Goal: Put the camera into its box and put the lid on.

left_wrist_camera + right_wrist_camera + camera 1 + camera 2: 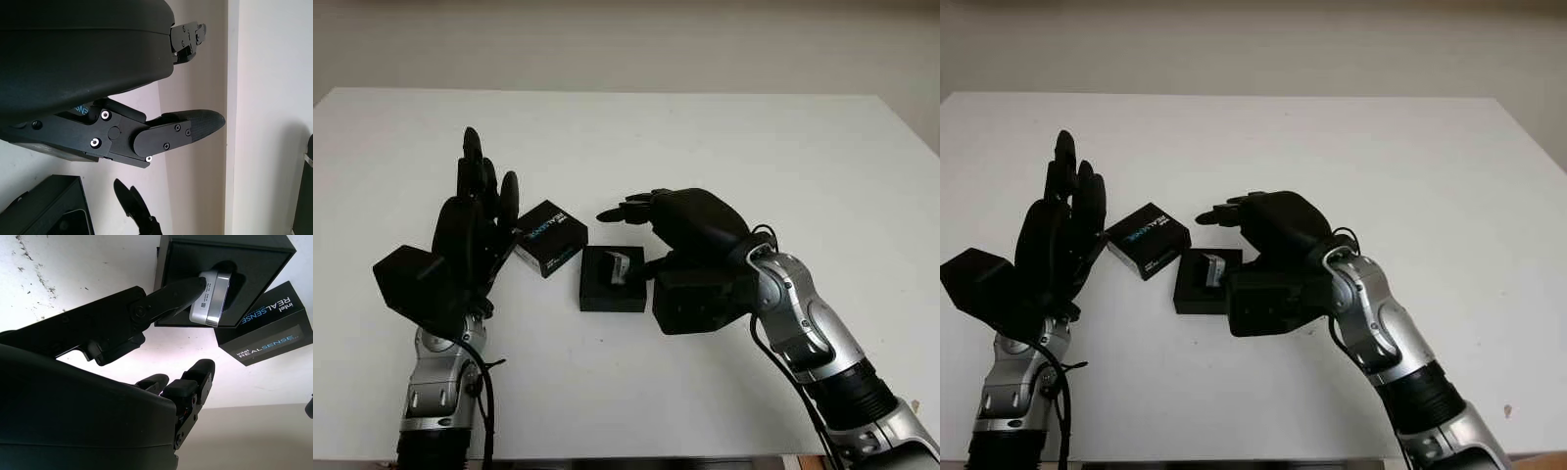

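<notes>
I see my right hand (677, 227) over the white counter (724, 137), just beside the open black box (612, 279), which sits on the side toward my left hand. The right hand grasps nothing; in the right wrist view its thumb (168, 296) reaches over the box rim and its tip touches the silver camera (211, 298). The camera sits in the recess of the box, tilted rather than lying flat. The other fingers (193, 382) are curled loosely above the counter, apart from the box.

My left hand (475, 220) stands upright, open and holding nothing, on the far side of the box from the right hand. Its fingers point away from me, and the lid lies just beside them.

That lid (549, 237), black with blue and white RealSense lettering, lies on the counter touching or nearly touching the far corner of the box, between the two hands and turned at an angle to the box. It is not on the box.

Beyond the hands the counter runs to a pale wall (626, 44).
</notes>
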Available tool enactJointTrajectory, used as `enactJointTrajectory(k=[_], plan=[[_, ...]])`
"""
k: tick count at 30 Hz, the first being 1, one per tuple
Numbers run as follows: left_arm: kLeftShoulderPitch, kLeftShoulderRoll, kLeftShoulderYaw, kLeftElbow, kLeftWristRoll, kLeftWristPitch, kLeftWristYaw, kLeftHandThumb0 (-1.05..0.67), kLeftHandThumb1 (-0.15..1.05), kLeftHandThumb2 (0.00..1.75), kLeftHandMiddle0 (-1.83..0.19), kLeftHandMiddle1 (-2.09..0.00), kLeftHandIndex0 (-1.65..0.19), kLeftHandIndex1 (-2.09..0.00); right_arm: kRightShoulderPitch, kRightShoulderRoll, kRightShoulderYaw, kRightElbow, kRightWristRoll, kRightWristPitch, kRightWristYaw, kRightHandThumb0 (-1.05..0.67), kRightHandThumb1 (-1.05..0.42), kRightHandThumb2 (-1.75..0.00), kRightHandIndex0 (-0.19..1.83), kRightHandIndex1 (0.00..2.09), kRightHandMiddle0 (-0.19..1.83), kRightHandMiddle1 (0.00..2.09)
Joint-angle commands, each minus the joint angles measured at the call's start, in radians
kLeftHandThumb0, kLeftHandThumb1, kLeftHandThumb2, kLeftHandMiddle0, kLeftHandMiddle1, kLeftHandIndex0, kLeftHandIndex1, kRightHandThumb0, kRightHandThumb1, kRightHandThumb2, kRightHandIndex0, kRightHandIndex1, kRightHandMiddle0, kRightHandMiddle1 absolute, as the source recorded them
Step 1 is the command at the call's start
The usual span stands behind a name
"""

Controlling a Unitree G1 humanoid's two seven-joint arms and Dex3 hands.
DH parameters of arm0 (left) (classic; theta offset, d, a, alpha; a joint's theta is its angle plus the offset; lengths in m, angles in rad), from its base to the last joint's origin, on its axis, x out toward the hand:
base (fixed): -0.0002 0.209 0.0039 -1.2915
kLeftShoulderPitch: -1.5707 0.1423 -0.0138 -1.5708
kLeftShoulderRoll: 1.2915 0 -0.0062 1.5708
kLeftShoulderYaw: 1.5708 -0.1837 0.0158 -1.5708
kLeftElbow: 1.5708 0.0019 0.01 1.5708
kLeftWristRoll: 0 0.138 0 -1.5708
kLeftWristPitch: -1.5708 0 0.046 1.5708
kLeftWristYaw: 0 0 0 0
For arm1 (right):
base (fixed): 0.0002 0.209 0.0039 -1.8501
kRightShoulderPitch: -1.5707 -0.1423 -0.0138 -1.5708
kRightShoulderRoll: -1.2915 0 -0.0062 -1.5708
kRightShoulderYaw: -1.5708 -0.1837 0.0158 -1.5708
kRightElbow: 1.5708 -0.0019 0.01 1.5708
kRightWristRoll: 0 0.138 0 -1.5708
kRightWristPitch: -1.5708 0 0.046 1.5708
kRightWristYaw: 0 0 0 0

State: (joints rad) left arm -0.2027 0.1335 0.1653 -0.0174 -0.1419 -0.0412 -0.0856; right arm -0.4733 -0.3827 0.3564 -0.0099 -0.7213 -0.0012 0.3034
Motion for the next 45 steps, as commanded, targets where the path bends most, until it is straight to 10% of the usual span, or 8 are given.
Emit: enactJointTrajectory(k=[1,18,45], plan=[[0.007,-0.005,-0.002,-0.010,0.001,-0.012,0.003,-0.54,1.05,0.58,0.18,-0.05,0.18,-0.02,-0.004,0.008,0.018,0.012,-0.004,-0.016,-0.010,-0.55,-0.88,-0.06,0.35,0.28,0.50,0.30],[0.007,-0.004,-0.003,-0.010,0.001,-0.013,0.001,-0.55,1.05,0.58,0.19,-0.05,0.19,-0.02,0.032,0.013,0.064,0.033,-0.045,-0.067,-0.082,-0.55,-0.89,-0.05,0.25,0.70,0.32,0.89],[-0.005,-0.005,-0.008,-0.010,0.010,-0.008,0.010,-0.53,1.05,0.60,0.19,-0.05,0.19,-0.01,0.012,0.047,0.106,0.061,-0.051,-0.042,0.004,-0.57,-0.94,-0.06,0.18,0.78,0.25,0.96]])
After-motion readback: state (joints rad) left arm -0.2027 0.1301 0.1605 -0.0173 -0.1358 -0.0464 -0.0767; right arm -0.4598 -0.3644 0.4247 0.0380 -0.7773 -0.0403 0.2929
